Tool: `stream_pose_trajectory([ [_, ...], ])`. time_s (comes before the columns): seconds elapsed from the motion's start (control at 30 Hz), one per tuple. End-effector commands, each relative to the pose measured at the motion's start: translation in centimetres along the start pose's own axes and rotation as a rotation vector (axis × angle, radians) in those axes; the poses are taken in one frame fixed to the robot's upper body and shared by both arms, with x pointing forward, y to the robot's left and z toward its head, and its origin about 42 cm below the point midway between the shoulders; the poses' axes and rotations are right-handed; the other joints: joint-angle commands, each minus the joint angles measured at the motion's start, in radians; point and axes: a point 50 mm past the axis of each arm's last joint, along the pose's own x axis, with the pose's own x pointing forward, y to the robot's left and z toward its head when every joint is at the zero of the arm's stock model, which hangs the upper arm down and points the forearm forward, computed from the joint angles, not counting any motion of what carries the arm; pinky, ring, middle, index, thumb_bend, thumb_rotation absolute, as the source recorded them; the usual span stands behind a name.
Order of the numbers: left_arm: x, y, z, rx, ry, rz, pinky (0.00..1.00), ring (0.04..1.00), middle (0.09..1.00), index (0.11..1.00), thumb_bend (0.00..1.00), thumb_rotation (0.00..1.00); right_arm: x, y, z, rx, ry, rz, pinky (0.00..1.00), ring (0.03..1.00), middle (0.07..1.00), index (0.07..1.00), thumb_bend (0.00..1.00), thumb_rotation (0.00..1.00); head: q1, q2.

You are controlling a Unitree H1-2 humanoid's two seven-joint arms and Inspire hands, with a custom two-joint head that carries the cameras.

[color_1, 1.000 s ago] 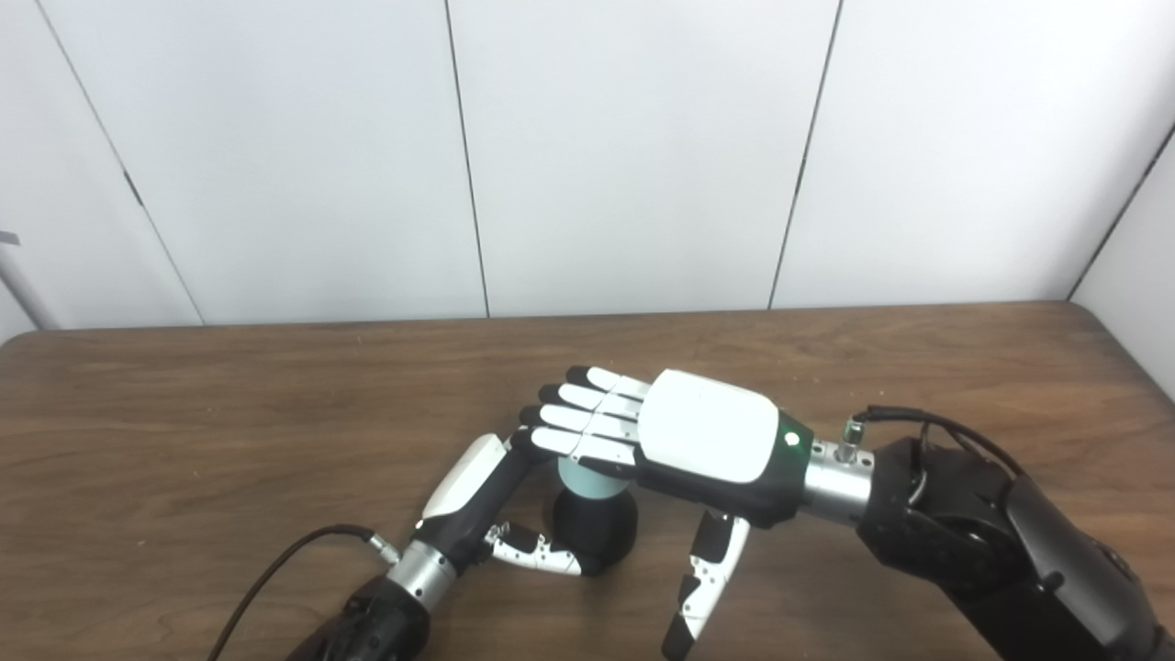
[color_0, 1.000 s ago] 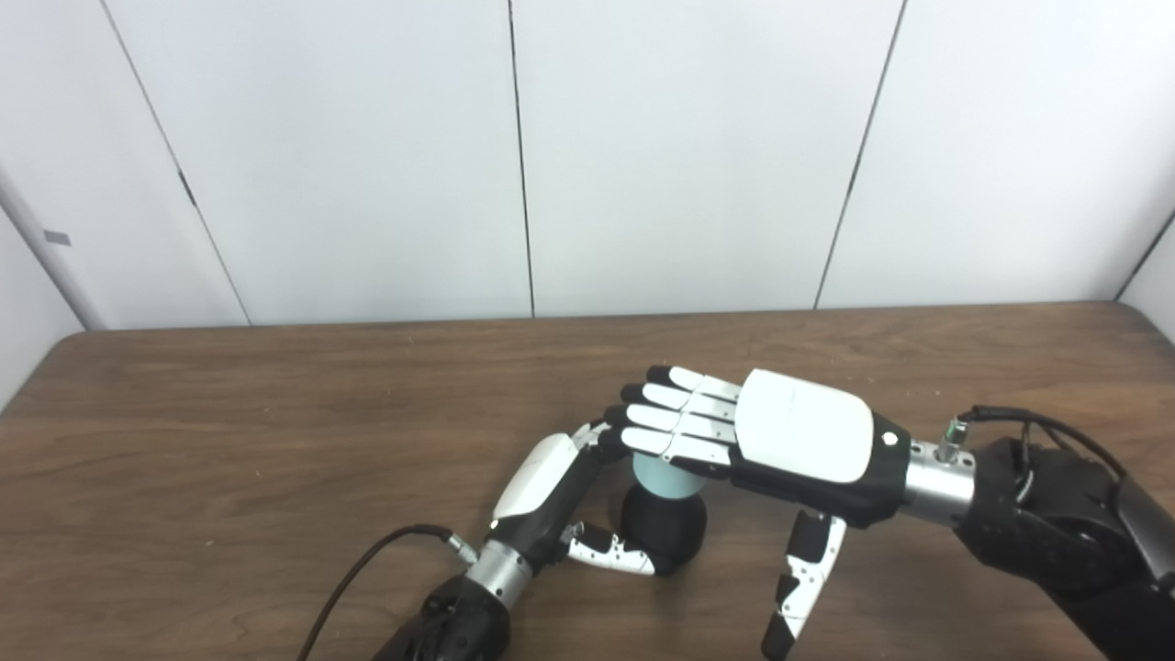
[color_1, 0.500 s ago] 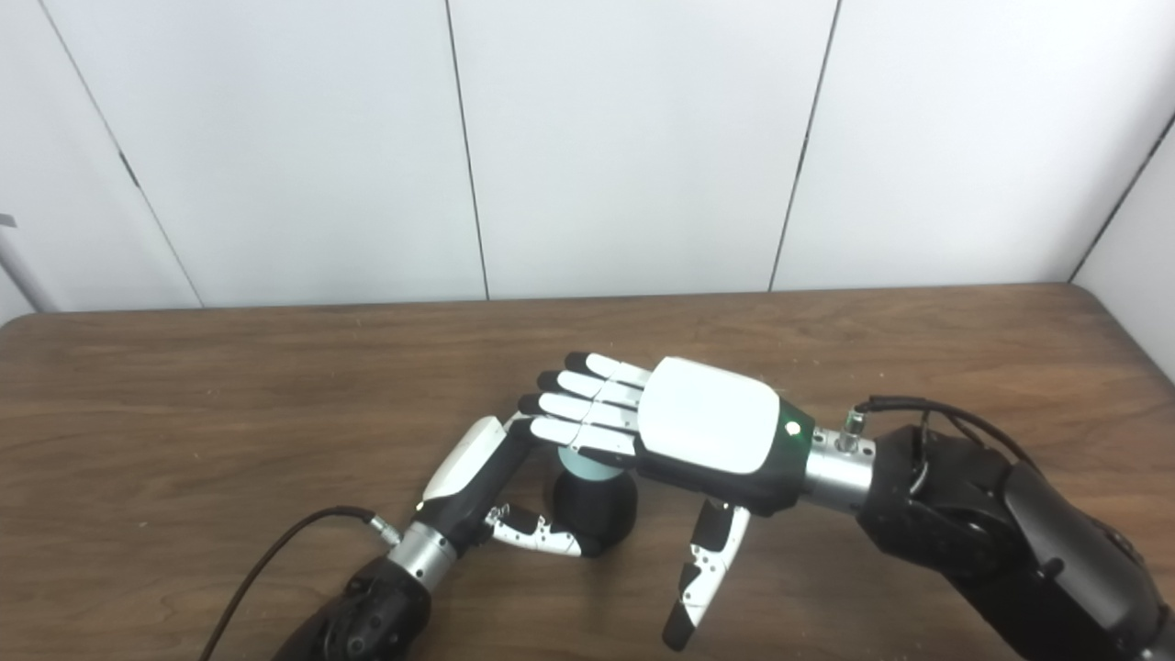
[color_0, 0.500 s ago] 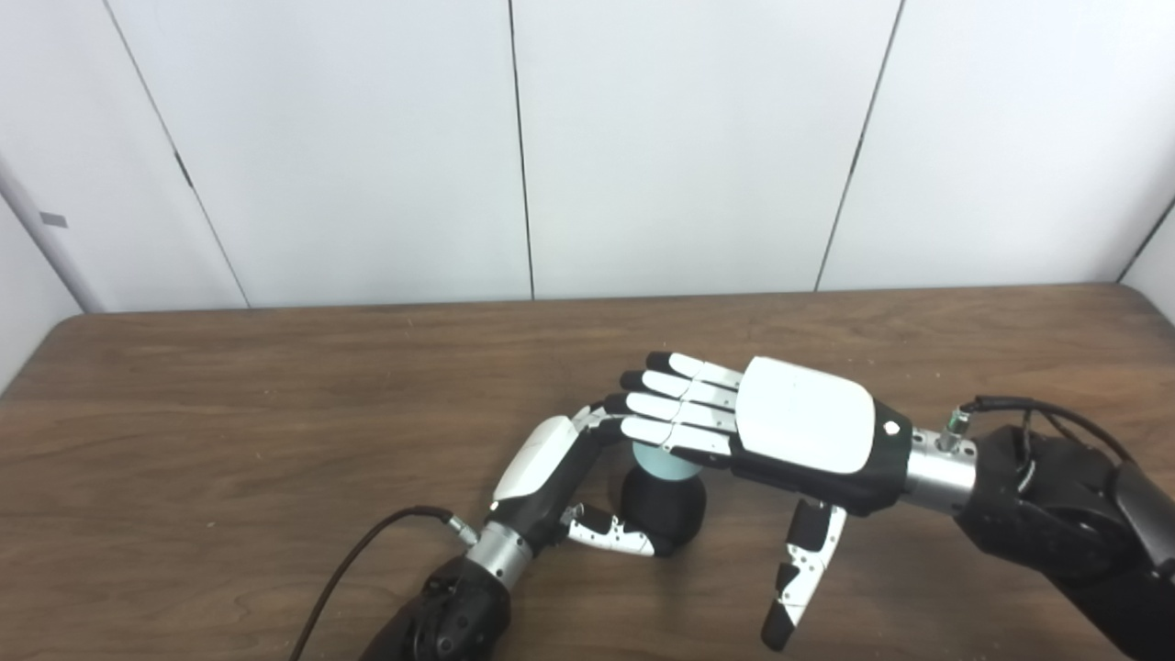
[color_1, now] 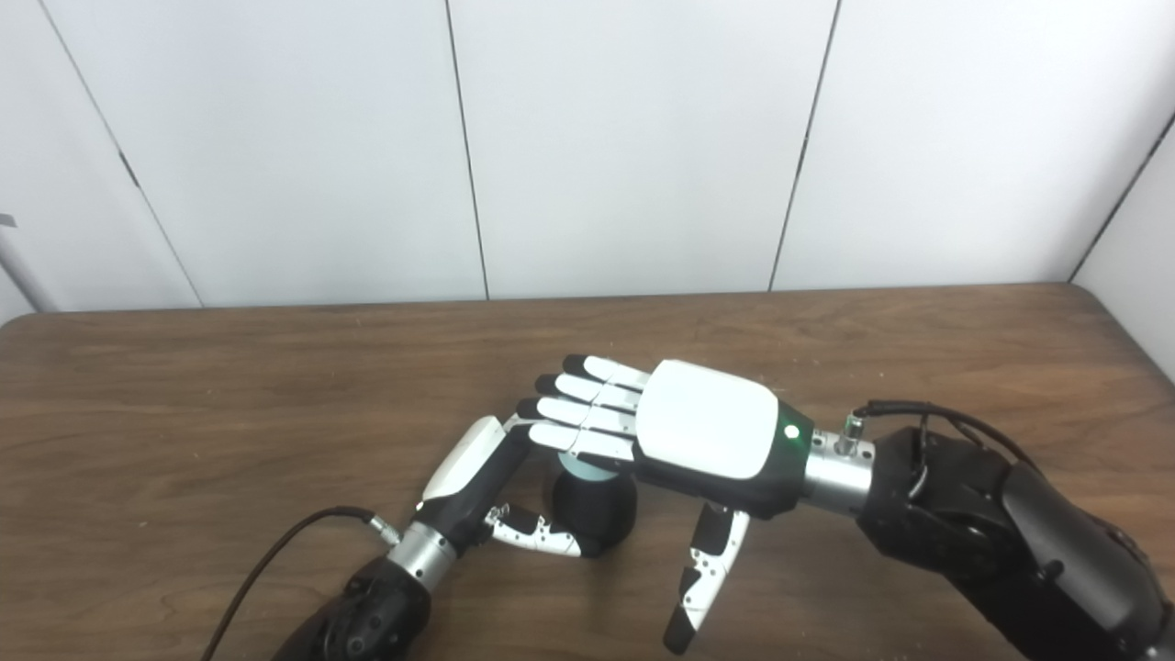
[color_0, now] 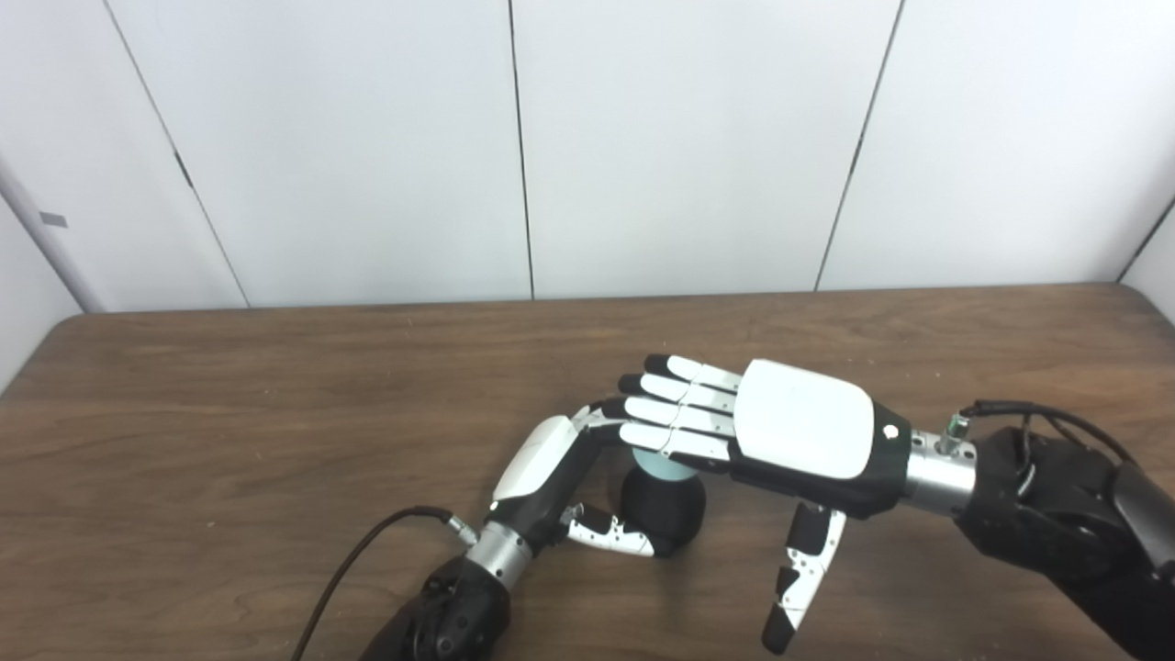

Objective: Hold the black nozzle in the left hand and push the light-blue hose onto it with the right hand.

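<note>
A round black nozzle stands upright on the brown table. My left hand is shut on it, thumb curled across its front and fingers reaching behind it. A short light-blue hose sits on top of the nozzle, with only a thin band of it showing. My right hand lies flat and palm-down over the hose's top end, open, its fingers straight and its thumb hanging down to the right of the nozzle. The hose's top is hidden under those fingers.
A black cable loops from my left wrist over the table's front part. The table's far edge meets a white panelled wall. My right forearm crosses the table's right front.
The camera tilted a little at first. My right hand has pressed lower, and less of the light-blue hose shows above the nozzle. The left hand keeps its hold.
</note>
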Motion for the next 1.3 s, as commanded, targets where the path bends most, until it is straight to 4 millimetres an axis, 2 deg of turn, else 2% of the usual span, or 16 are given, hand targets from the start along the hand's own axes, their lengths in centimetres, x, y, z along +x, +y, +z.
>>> stream_pose_trajectory([
  [0.0,-4.3,-4.1,-3.9,0.006,0.197,-0.165,1.00,0.933,0.799,0.482,0.52,0.07,0.3,-1.6,0.1,-0.058,-0.036,-0.058,1.00,1.000,1.000,1.000,0.97,0.78,0.000,0.002],
  [0.37,-4.3,-4.1,-3.9,0.004,0.198,-0.165,1.00,0.936,0.799,0.482,0.52,0.07,1.0,-2.5,-0.7,-0.047,-0.009,-0.137,1.00,1.000,1.000,1.000,0.93,0.76,0.001,0.003],
  [0.83,-4.4,-4.1,-3.9,0.003,0.197,-0.165,1.00,0.936,0.799,0.482,0.52,0.07,1.5,-3.6,-0.7,-0.092,0.030,-0.183,1.00,1.000,1.000,0.990,0.95,0.75,0.001,0.004],
  [1.0,-4.4,-4.1,-3.8,0.002,0.197,-0.164,1.00,0.936,0.799,0.482,0.52,0.07,1.5,-3.3,-1.0,-0.102,0.055,-0.171,1.00,1.000,1.000,0.987,0.93,0.80,0.002,0.004],
  [1.27,-4.4,-4.0,-3.9,0.000,0.198,-0.166,1.00,0.936,0.799,0.482,0.52,0.07,1.1,-2.8,-1.6,-0.096,0.107,-0.101,1.00,1.000,1.000,0.988,0.95,0.77,0.000,0.005],
])
